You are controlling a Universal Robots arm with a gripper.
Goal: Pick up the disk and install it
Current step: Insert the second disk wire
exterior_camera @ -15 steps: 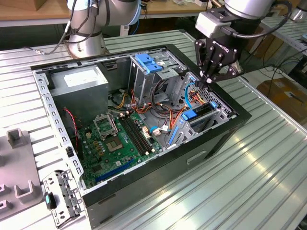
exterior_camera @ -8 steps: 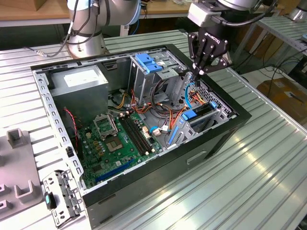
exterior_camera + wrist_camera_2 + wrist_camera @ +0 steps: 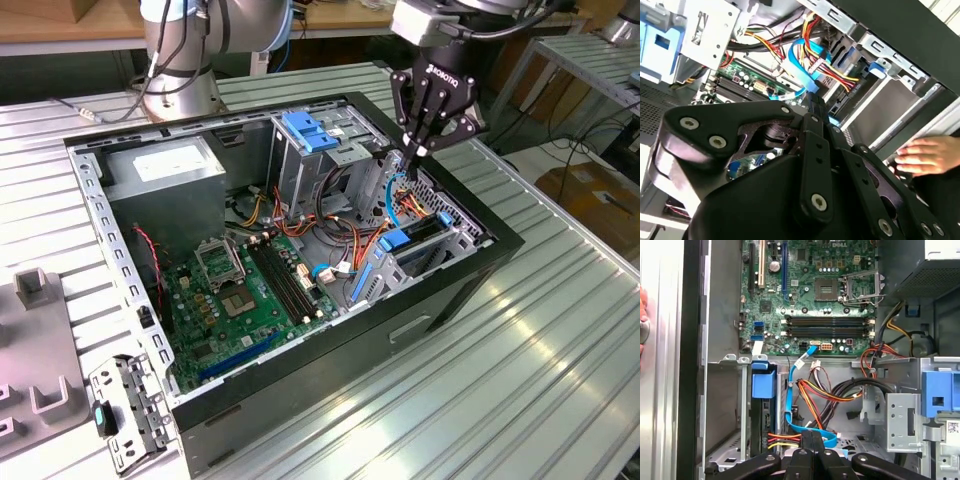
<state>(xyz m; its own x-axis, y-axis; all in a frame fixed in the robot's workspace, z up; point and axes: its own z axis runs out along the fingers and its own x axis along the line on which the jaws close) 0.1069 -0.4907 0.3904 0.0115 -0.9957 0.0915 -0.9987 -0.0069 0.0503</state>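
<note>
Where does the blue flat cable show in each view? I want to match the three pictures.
Exterior view: the blue cable curves just under the gripper.
Second wrist view: the cable lies just beyond the gripper, beside red and yellow wires.
First wrist view: it runs from the motherboard to the gripper.
Shared landmark: the motherboard.

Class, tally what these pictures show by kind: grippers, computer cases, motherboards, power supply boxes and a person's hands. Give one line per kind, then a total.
Gripper: 1
Computer case: 1
Motherboard: 1
Power supply box: 1
Hand: 1
Total: 5
</note>
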